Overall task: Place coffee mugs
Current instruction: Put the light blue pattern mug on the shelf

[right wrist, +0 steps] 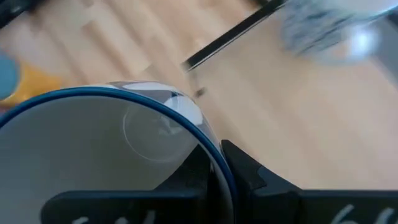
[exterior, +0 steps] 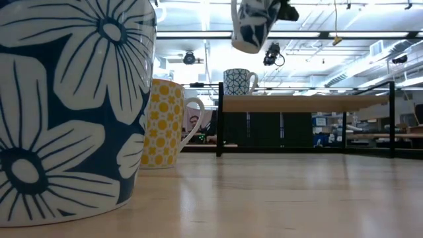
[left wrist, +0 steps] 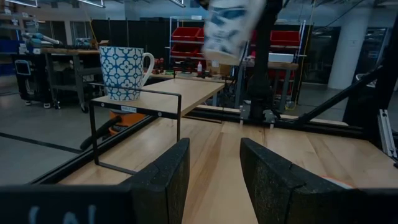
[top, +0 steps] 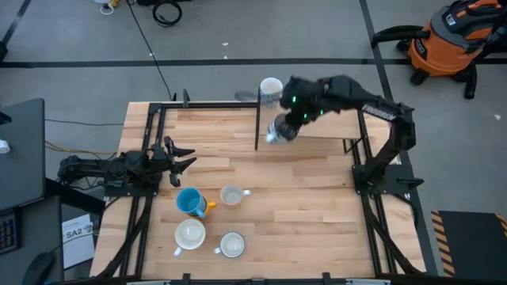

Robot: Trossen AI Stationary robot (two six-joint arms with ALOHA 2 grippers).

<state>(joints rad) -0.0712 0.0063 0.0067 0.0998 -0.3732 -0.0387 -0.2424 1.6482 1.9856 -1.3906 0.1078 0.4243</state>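
Setting: an industrial workshop or lab. Evidence: bare concrete floor, orange shop vacuum at far right, red storage bins on racks, workbenches, overhead strip lighting.

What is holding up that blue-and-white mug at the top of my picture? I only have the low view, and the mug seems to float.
Observer: The right gripper has it. The right wrist view shows its fingers shut on the rim of the held mug.
Operator: Is there a second arm?
Observer: Yes. From above, the left gripper rests open at the table's left side, holding nothing.
Operator: How many mugs sit on the tabletop itself?
Observer: Four, clustered near the left arm: a blue mug and three pale mugs.
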